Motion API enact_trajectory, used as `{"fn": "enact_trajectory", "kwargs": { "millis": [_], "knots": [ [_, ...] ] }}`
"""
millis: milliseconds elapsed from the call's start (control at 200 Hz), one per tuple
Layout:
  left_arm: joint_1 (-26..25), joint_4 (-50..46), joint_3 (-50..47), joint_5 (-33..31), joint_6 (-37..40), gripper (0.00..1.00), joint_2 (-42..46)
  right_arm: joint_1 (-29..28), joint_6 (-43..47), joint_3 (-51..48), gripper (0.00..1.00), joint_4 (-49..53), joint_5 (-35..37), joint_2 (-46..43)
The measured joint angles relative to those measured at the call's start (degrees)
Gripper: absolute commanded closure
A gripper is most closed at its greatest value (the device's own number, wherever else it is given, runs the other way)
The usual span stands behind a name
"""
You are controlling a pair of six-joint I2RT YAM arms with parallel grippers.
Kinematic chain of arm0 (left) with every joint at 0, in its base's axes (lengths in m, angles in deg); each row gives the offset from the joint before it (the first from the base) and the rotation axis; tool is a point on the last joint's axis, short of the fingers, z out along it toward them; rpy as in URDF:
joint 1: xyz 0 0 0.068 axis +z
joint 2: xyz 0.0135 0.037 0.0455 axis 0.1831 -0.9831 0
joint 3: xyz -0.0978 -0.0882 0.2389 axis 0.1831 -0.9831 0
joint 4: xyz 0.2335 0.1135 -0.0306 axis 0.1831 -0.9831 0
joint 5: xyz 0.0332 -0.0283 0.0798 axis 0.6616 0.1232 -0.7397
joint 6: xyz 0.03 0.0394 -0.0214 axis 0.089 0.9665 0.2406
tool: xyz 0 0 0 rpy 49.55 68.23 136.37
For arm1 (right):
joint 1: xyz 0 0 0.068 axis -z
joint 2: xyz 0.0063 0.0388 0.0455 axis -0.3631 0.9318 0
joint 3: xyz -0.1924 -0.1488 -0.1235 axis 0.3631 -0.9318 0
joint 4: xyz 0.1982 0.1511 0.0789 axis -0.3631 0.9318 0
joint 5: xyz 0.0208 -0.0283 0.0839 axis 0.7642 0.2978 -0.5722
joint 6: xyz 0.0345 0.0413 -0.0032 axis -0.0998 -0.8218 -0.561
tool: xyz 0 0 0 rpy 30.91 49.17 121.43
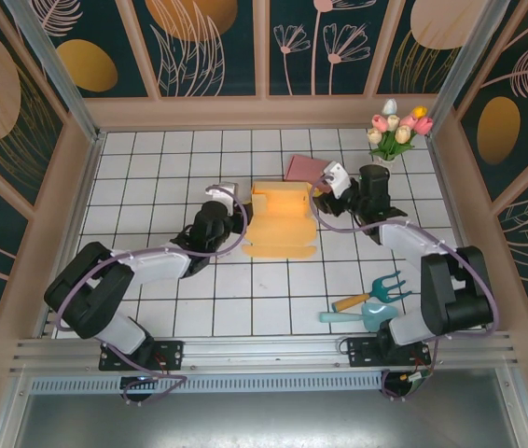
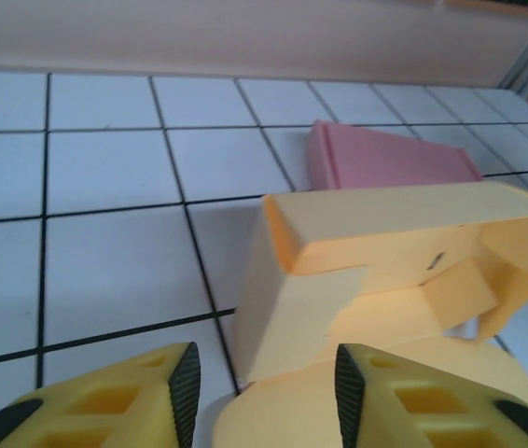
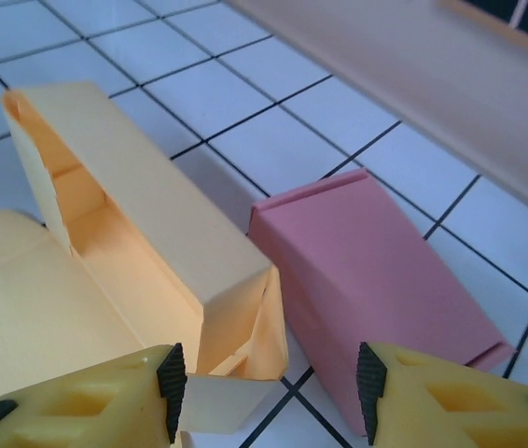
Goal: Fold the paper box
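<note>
Though its back wall already stands up as a long hollow ridge, the box (image 1: 281, 222) is only half made; it is pale orange-yellow paper, its front panel lies flat on the tiles with a wavy near edge, and loose flaps sit at both ends. It lies mid-table between the two arms; the left gripper (image 2: 264, 383) is at its left end, fingers parted and clamping nothing, with the box's left corner just ahead of them; the right gripper (image 3: 269, 387) is at the right end, its fingers likewise spread and empty, with the box's open end and a small flap just before them. A pink box (image 3: 376, 280) lies just beside that end, on the far side. The table (image 1: 152, 168) is white tile with dark grout, rimmed in wood; walls (image 1: 208, 47) are dark teal with leaf and flower prints; tulips (image 1: 396, 131) stand in the far right corner; a fork (image 1: 376, 289) and trowel (image 1: 362, 315) lie near the right arm's base.
</note>
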State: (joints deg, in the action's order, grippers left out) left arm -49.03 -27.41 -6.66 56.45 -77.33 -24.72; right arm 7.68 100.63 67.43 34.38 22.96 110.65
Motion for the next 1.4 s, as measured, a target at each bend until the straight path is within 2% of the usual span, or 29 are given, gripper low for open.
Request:
{"fn": "enact_trajectory", "kwargs": {
  "millis": [215, 430, 601, 776, 996, 1401],
  "knots": [
    [1.8, -0.1, 1.3, 4.7, 2.9, 0.46, -9.4, 0.7, 0.2, -3.1, 0.45, -1.4, 1.3, 0.1],
    [1.8, -0.1, 6.0, 6.2, 6.0, 0.45, -17.7, 5.8, 2.4, -3.3, 0.46, -1.4, -2.1, 4.2],
    [1.8, 0.2, 9.8, 6.1, 7.6, 0.46, -20.6, 8.7, 3.8, -2.3, 0.46, -0.6, -4.4, 8.3],
    [1.8, 0.1, 11.4, 6.1, 9.0, 0.47, -21.2, 8.8, 5.7, 0.5, 0.46, 2.3, -6.3, 12.5],
    [1.8, 0.1, 12.7, 6.8, 9.6, 0.53, -22.1, 7.2, 9.1, 7.0, 0.46, 6.6, -6.6, 16.1],
    [2.1, 0.1, 14.8, 10.0, 10.4, 0.78, -23.3, -0.9, 13.6, 14.1, 0.48, 12.2, -5.9, 21.4]
  ]
}}
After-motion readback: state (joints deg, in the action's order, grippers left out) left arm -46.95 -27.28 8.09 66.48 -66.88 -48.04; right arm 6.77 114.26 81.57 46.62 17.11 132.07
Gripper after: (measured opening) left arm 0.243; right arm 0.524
